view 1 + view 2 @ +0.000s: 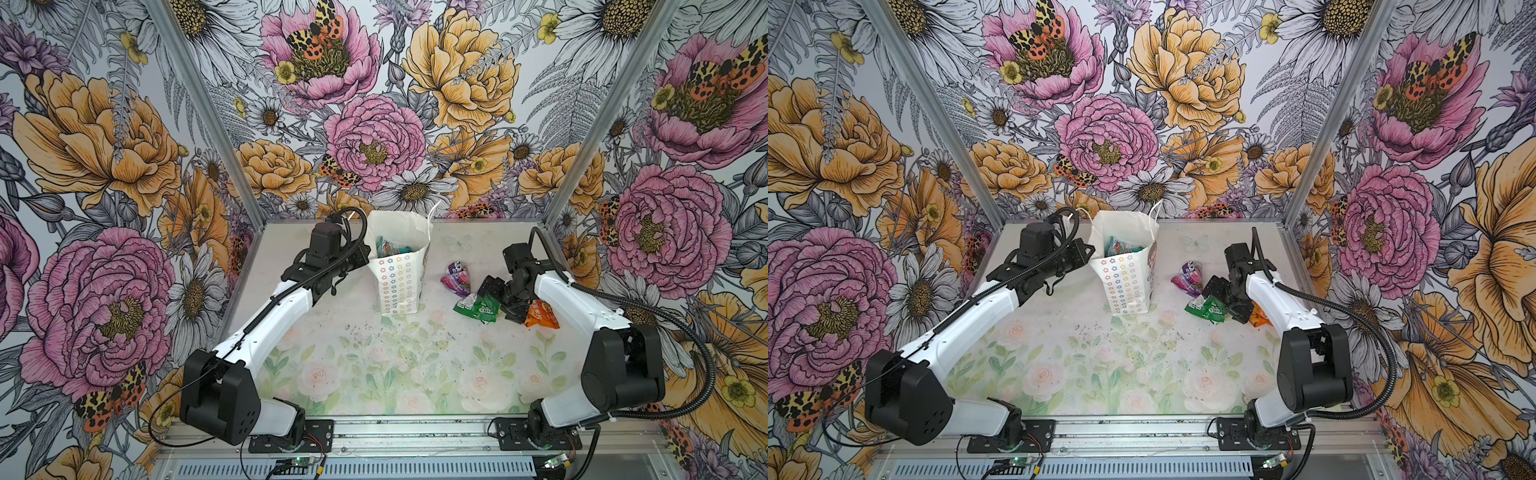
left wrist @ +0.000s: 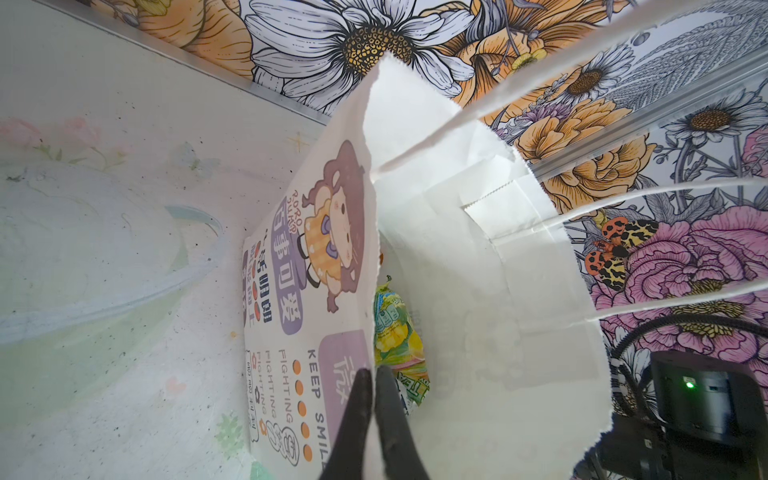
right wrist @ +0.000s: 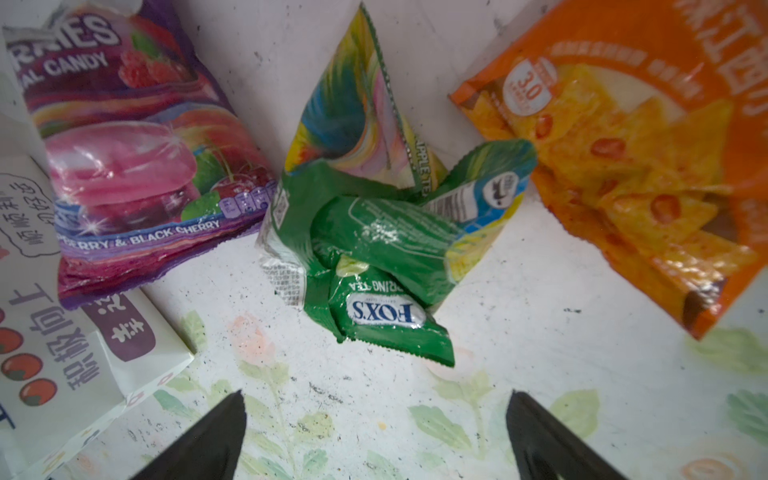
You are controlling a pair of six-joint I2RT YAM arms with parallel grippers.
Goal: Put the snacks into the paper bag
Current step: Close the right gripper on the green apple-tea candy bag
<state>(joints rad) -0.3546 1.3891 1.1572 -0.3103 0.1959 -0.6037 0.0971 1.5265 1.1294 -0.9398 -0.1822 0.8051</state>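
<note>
Paper bag stands upright at the back-middle of the table, mouth open, with packets inside. The left gripper is pinched tight on the bag's rim edge at the cartoon-girl side. Three snacks lie to the bag's right: a purple packet near the bag's base, a crumpled green packet just beside it, and an orange packet at the far side, partly under the right arm in both top views. The right gripper hangs over the green packet with its jaws spread wide, holding nothing. A broad stretch of table lies in front of the bag, between the arms.
</note>
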